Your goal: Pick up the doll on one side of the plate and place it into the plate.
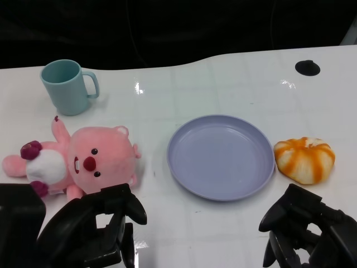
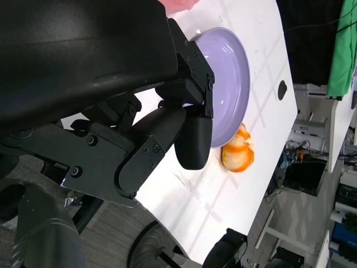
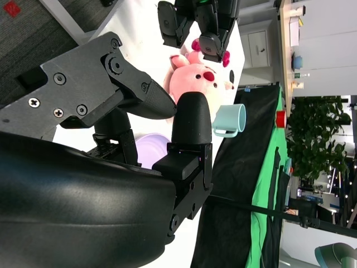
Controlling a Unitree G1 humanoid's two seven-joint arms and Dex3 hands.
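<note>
Both black hands wait low over the counter (image 1: 223, 223) — left hand (image 1: 103, 226) and right hand (image 1: 304, 226) holding nothing, fingers nearly closed. At the lavender plate's (image 1: 221, 157) nine o'clock lies the pink doll (image 1: 83, 159); the left hand should close around its soft body — not a limb — then lift clear of the rim.

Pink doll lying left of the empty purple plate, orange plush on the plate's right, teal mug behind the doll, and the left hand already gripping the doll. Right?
Not quite. In the head view the left hand holds nothing; it sits near the pink doll without gripping it. The rest stands.
</note>
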